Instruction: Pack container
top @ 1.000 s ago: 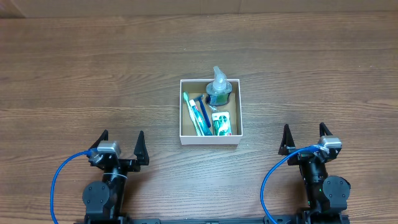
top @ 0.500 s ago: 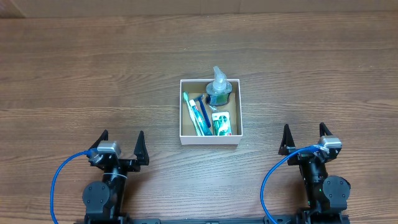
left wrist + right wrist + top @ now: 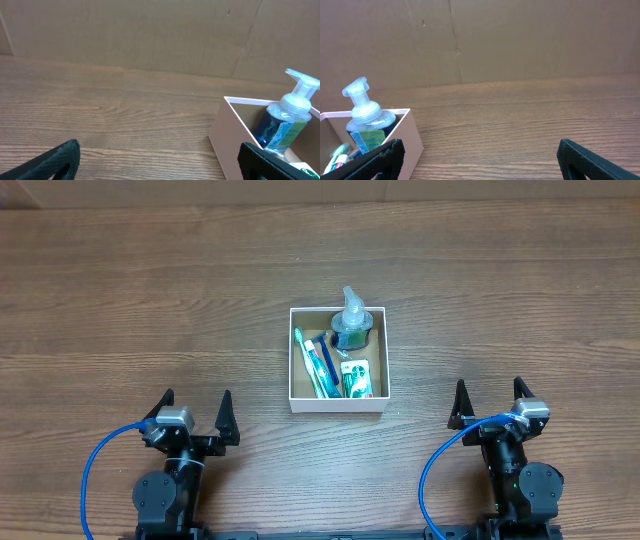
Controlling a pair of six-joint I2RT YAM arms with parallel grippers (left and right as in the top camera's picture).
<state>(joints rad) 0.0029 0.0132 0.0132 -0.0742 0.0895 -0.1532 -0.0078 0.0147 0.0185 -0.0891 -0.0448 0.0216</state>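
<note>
The container (image 3: 298, 401) is a square white-walled box with a brown inside, at the table's middle. It holds a blue pump bottle (image 3: 350, 325) upright at its far side, toothbrushes (image 3: 316, 366) and a small green and white tube (image 3: 355, 378). My left gripper (image 3: 196, 412) is open and empty at the near left, well apart from the box. My right gripper (image 3: 489, 401) is open and empty at the near right. The left wrist view shows the box wall (image 3: 225, 140) and bottle (image 3: 287, 120) to its right; the right wrist view shows the box (image 3: 407, 137) and bottle (image 3: 365, 117) to its left.
A brown cardboard wall (image 3: 150, 35) stands along the table's far edge. Blue cables (image 3: 95, 465) loop beside each arm base. Bare wood table (image 3: 150, 300) lies all round the box.
</note>
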